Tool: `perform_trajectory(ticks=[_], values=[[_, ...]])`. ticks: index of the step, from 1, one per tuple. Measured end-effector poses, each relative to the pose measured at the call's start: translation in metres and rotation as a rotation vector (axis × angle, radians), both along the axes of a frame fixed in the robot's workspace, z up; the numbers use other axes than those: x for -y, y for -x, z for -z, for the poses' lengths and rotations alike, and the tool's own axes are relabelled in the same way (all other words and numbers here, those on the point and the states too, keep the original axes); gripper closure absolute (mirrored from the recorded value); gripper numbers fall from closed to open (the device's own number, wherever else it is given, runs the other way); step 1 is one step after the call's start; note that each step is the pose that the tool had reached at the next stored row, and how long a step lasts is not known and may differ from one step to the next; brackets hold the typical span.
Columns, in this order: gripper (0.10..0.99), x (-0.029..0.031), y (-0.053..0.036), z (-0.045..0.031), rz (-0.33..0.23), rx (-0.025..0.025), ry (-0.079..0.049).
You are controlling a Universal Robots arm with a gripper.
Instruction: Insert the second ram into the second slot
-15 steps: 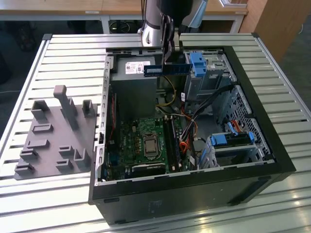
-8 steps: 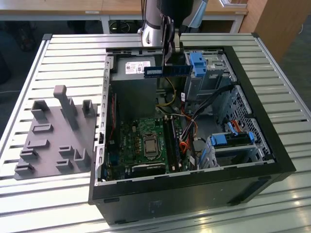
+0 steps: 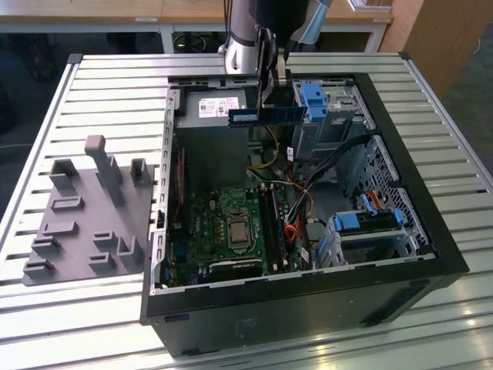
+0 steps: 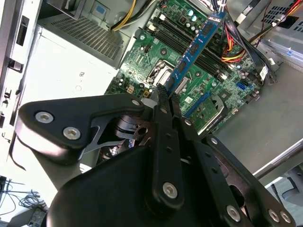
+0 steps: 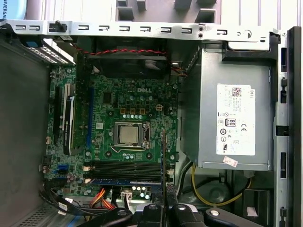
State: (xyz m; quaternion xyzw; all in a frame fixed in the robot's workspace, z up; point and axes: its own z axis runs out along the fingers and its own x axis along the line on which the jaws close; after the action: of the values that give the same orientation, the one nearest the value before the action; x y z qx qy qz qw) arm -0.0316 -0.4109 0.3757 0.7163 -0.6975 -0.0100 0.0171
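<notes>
**Slatted metal table in a workroom**

The table [image 3: 100, 85] is topped with pale metal slats that run across the exterior view, with dark grooves between them. Light glints off the slats along its near edge. Behind it stands a desk [image 3: 115, 9] with a light wooden top and a white frame, and the space under it lies in shadow. At the exterior view's right, a brown wooden cabinet [image 3: 435, 27] stands by the desk, above a dark grey floor [image 3: 481, 108].

The exterior view looks down on the open case [image 3: 308, 308]; both wrist views share its motherboard [image 4: 147, 66] [image 5: 142, 101].
</notes>
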Motion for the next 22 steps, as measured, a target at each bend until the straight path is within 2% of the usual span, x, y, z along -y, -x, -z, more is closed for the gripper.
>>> perform_trajectory(ticks=[12,22], values=[[0.949,0.0043,-0.0001,0.0,0.0,0.0,0.0],[0.949,0.0137,0.0,0.0,0.0,0.0,0.001]])
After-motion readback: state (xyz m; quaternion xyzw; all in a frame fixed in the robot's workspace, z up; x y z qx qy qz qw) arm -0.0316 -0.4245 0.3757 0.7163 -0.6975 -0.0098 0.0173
